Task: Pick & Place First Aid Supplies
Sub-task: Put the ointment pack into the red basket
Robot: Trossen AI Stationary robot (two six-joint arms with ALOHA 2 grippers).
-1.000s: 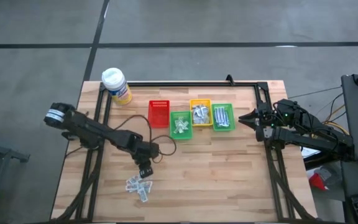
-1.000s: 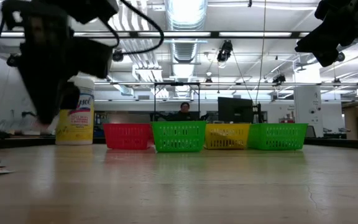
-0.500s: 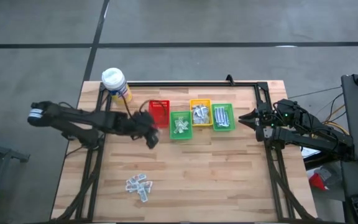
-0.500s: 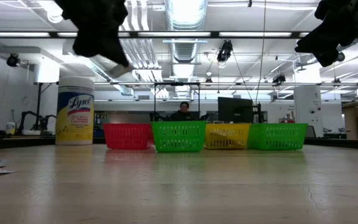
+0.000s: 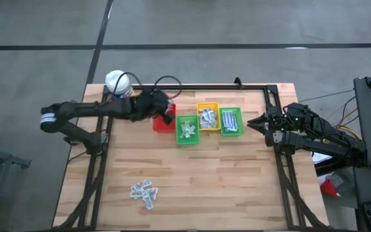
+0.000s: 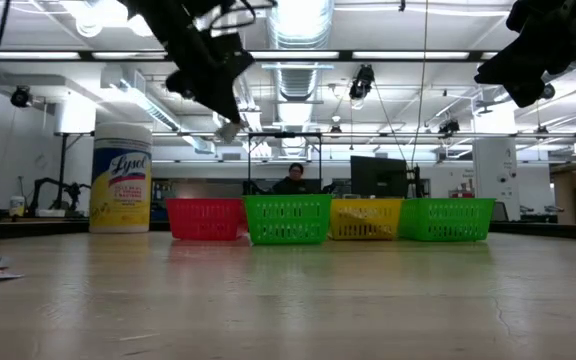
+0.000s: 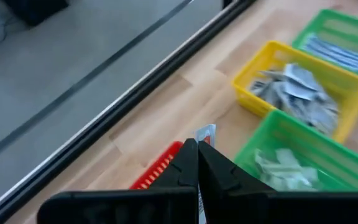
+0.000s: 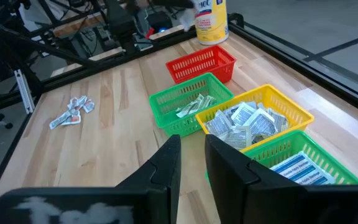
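High view, left arm: from where I stand the left gripper hangs over the red bin, at the far-left end of the bin row.
High view, supplies: a small heap of loose packets lies on the near part of the table, well apart from the bins; the rest sit sorted in the green bin, the yellow bin and the far green bin.
High view, right arm: the right gripper waits just beside the far green bin, at the table's right edge.
Low view: the left gripper is up in the air above the row of bins, with a pale sliver at its tip; the yellow wipes bottle stands to one side.
Left wrist view, grip: the fingers are pinched tight on one small white packet, which pokes out past the tips.
Left wrist view, key relation: the red bin lies straight below the tips, and the packet's long axis runs along the fingers, so I judge a plain release would drop it in.
Right wrist view: the right gripper has its fingers slightly apart and holds nothing; it looks across all four bins towards the loose packets.
Nearer arm: the left one, by far, both to the red bin and to the heap.
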